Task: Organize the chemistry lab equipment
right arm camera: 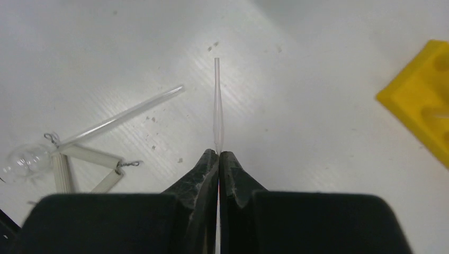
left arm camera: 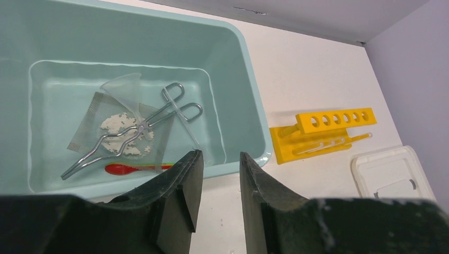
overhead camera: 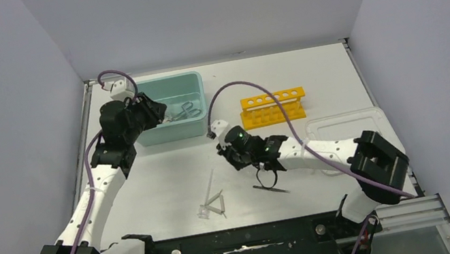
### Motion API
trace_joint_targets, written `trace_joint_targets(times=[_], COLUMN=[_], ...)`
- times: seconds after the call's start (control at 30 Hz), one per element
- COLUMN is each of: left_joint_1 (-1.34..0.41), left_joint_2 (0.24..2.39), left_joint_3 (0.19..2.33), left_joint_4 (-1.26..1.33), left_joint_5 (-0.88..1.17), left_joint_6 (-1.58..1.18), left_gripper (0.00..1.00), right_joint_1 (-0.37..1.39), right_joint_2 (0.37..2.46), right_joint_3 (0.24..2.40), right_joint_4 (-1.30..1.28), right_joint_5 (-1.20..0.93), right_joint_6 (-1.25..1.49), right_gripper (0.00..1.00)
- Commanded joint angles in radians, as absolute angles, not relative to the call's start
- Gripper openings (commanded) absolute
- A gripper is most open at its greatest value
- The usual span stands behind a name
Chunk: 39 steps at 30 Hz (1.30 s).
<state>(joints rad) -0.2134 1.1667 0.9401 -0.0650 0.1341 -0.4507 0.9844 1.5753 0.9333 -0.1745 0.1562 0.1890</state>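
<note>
Clear dropper (right arm camera: 216, 106), centre frame, is pinched in your closed right end effector (right arm camera: 218, 153), apparently for lifting; your left end effector (left arm camera: 218, 156) hangs part-open, empty.

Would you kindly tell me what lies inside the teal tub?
Metal tongs lie across a wire gauze beside a clear funnel and a red spoon. The left claw hides part of the tub's near rim.

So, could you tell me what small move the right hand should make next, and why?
Probably a short lift straight up: the right hand looks shut on the clear dropper, whose stem is already up off the table, but it should get more room above the surface before any carry.
</note>
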Motion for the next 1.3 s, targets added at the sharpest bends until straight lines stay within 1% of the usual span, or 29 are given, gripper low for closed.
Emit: trace_joint_targets(times=[0.0, 0.07, 0.13, 0.23, 0.37, 0.47, 0.53, 0.67, 0.83, 0.9, 1.03, 1.07, 1.1, 1.13, 1.17, 1.2, 1.27], left_joint_1=[-0.184, -0.170, -0.164, -0.157, -0.148, -0.146, -0.146, -0.146, -0.143, -0.139, -0.137, -0.137, -0.137, -0.135, -0.132, -0.131, -0.130], left_joint_2=[1.088, 1.070, 1.079, 1.094, 1.030, 1.016, 1.024, 1.033, 1.046, 1.048, 1.061, 1.065, 1.068, 1.069, 1.070, 1.073, 1.081], left_joint_3=[0.938, 0.935, 0.947, 0.968, 0.920, 0.920, 0.928, 0.919, 0.913, 0.907, 0.903, 0.905, 0.905, 0.904, 0.902, 0.903, 0.905], left_joint_4=[0.027, 0.050, 0.050, 0.035, 0.093, 0.079, 0.059, 0.060, 0.063, 0.068, 0.072, 0.070, 0.068, 0.068, 0.066, 0.063, 0.058], left_joint_5=[0.109, 0.114, 0.116, 0.133, 0.093, 0.070, 0.065, 0.065, 0.079, 0.081, 0.103, 0.112, 0.116, 0.117, 0.117, 0.118, 0.127], left_joint_6=[-0.491, -0.508, -0.512, -0.516, -0.549, -0.535, -0.522, -0.519, -0.515, -0.518, -0.520, -0.519, -0.518, -0.518, -0.518, -0.517, -0.513], left_gripper=[0.30, 0.29, 0.29, 0.29, 0.27, 0.25, 0.25, 0.25, 0.25, 0.25, 0.25, 0.25, 0.25, 0.25, 0.25, 0.25, 0.25], right_joint_1=[0.866, 0.827, 0.778, 0.723, 0.690, 0.686, 0.681, 0.680, 0.674, 0.670, 0.656, 0.651, 0.650, 0.648, 0.646, 0.645, 0.646], right_joint_2=[1.465, 1.462, 1.500, 1.614, 1.812, 1.897, 1.936, 2.024, 2.100, 2.119, 2.189, 2.199, 2.204, 2.207, 2.209, 2.206, 2.183], right_joint_3=[1.021, 1.071, 1.166, 1.344, 1.646, 1.778, 1.819, 1.915, 1.914, 1.904, 1.964, 1.976, 1.983, 1.994, 2.009, 2.011, 2.025], right_joint_4=[-0.064, -0.026, -0.010, -0.004, -0.075, -0.051, -0.006, 0.012, 0.040, 0.053, 0.005, -0.002, -0.004, -0.011, -0.020, -0.026, -0.037], right_joint_5=[0.049, 0.030, -0.006, -0.085, -0.127, -0.206, -0.269, -0.328, -0.359, -0.367, -0.386, -0.392, -0.392, -0.394, -0.397, -0.396, -0.393], right_joint_6=[0.125, 0.085, 0.047, -0.007, -0.061, -0.077, -0.067, -0.061, -0.033, -0.028, -0.048, -0.053, -0.054, -0.053, -0.054, -0.055, -0.064], right_gripper=[0.00, 0.00, 0.00, 0.00, 0.00, 0.00, 0.00, 0.00, 0.00, 0.02, 0.03, 0.07, 0.14, 0.23, 0.36, 0.42, 0.47])
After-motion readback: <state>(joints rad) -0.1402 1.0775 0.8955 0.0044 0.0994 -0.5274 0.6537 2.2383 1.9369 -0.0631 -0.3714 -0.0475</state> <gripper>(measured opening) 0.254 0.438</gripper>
